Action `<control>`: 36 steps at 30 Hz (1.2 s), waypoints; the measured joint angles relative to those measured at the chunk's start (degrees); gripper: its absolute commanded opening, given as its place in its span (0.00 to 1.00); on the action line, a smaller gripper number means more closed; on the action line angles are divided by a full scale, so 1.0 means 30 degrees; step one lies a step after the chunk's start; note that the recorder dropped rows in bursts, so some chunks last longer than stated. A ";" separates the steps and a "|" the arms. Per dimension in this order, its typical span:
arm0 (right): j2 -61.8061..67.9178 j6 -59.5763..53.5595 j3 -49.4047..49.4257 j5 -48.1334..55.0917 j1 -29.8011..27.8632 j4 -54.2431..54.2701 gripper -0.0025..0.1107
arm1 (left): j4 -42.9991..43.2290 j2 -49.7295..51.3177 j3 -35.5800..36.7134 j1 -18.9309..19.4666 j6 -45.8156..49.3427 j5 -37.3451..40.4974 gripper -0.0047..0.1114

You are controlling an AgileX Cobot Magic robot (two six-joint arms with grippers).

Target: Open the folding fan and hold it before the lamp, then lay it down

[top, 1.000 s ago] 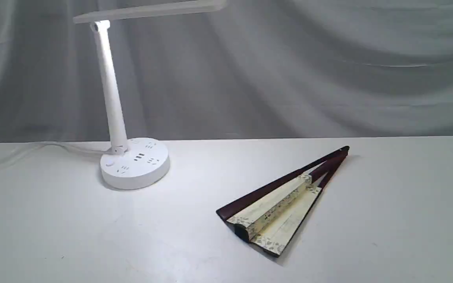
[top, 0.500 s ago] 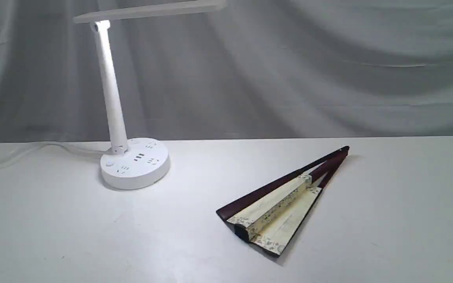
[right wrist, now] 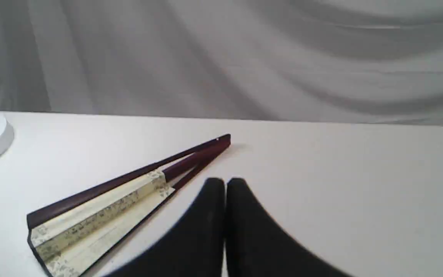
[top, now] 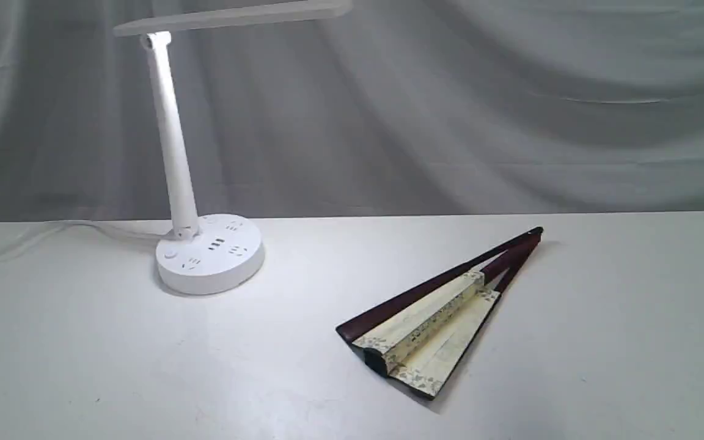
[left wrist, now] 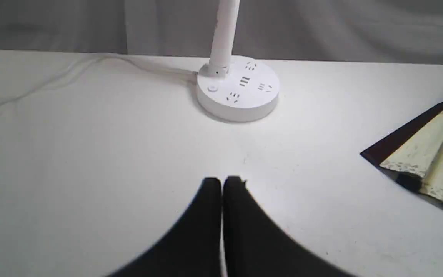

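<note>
Only my arms moved in the last second. The folding fan (top: 431,324) is still barely spread, flat on the table (top: 83,354) right of middle, pivot toward the far edge. The lamp (top: 208,253) is far-left. My left end effector (left wrist: 222,181) and right end effector (right wrist: 225,181) are both pinched together, empty. Opening not started.

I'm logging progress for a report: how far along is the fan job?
Nothing looks done yet: the folding fan lies on the table, barely spread, apart from the lamp. The left hand and right hand are shut and empty. Left: grasp the folding fan, open it, hold it before the lamp, lay it down.
</note>
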 measured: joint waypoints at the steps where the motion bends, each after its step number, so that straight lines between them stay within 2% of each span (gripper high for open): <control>1: 0.0293 0.0000 0.0000 0.0000 0.0000 0.0000 0.02 | 0.0000 0.0408 0.0000 0.0000 0.0000 -0.0049 0.04; 10: 0.2811 0.0000 0.0000 0.0369 0.0000 0.0000 0.02 | -0.0378 0.3313 0.0000 -0.0089 0.0115 -0.1013 0.04; 17: 0.3574 0.0000 0.0000 0.0344 0.0000 -0.0136 0.02 | -0.0400 0.6107 0.0000 -0.2362 0.1354 -0.2496 0.04; 20: 0.4330 0.0000 0.0000 0.0263 0.0000 -0.0136 0.02 | -0.0237 0.7479 0.0000 -0.2800 0.1583 -0.2931 0.04; 23: 0.5414 -0.0249 0.0000 0.0187 0.0121 -0.0136 0.07 | -0.0163 0.9124 -0.0446 -0.2846 0.1630 -0.2672 0.04; 29: 0.7681 -0.0938 0.0000 -0.0817 0.0702 -0.0136 0.24 | -0.1376 1.1812 -0.1725 -0.2861 0.1835 -0.1085 0.07; 36: 1.0147 -0.1096 0.0000 -0.0895 0.0909 -0.0136 0.25 | -0.2220 1.4149 -0.2418 -0.3413 0.2203 -0.1272 0.07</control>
